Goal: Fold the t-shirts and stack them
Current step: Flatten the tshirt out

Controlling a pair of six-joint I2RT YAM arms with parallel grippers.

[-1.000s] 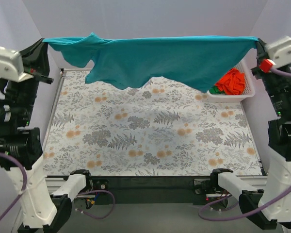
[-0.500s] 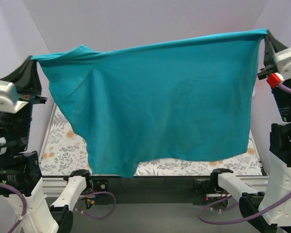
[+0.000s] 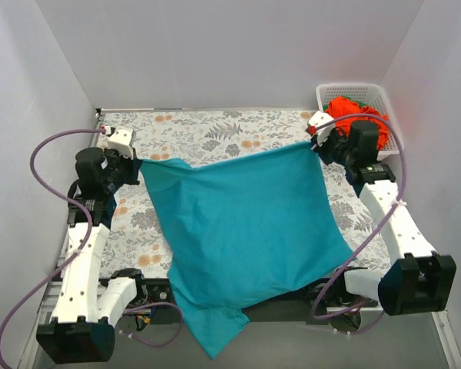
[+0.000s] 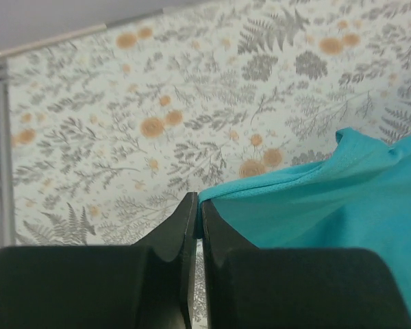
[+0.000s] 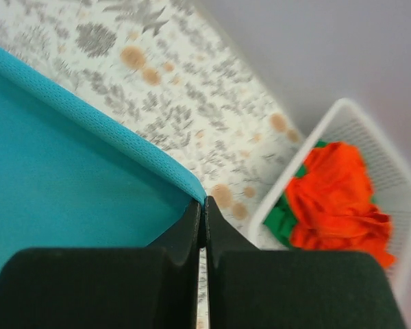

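Note:
The teal-blue t-shirt (image 3: 242,223) is held stretched in the air over the middle of the table, its near end hanging over the front edge. My left gripper (image 3: 136,163) is shut on its far-left corner, seen in the left wrist view (image 4: 199,205) with the teal cloth (image 4: 342,199) running off to the right. My right gripper (image 3: 315,142) is shut on its far-right corner, seen in the right wrist view (image 5: 203,203) with the cloth (image 5: 68,171) to the left. The orange-red t-shirt (image 3: 355,111) and a green one (image 5: 282,219) lie in the basket.
The white lattice basket (image 3: 382,92) stands at the far right corner, by the right gripper; it also shows in the right wrist view (image 5: 397,171). The floral table cover (image 3: 207,131) shows bare behind the shirt. Purple cables loop beside both arms.
Both arms have swung down and forward from high up. The teal shirt, held stretched in the air before, is now lower over the table, still held in the air by its far corners.

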